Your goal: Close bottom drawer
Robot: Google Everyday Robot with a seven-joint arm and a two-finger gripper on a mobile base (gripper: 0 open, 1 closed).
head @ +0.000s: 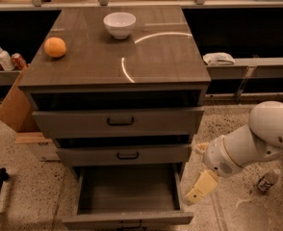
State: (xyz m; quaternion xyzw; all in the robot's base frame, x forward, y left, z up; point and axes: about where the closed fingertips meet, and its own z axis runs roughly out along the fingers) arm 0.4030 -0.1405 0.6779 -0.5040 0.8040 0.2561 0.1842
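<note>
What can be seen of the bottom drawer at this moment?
The bottom drawer is grey-brown and looks like wood. It is pulled far out from under the middle drawer. Its deep, plain box shows nothing inside. The slim front panel lies at the picture's lower edge, with its dark handle barely in view. The claw hangs just beside the drawer's right front corner; whether it touches cannot be told.

The arm [257, 141] is a smooth white shell, with a large rounded dome at the upper right that narrows into a thick tube. A thin tan ring circles the tube near the wrist, where a patch of small dots marks the white casing. The gripper [199, 190], at the arm's lower left end, is a pale yellow, blocky wedge.
</note>
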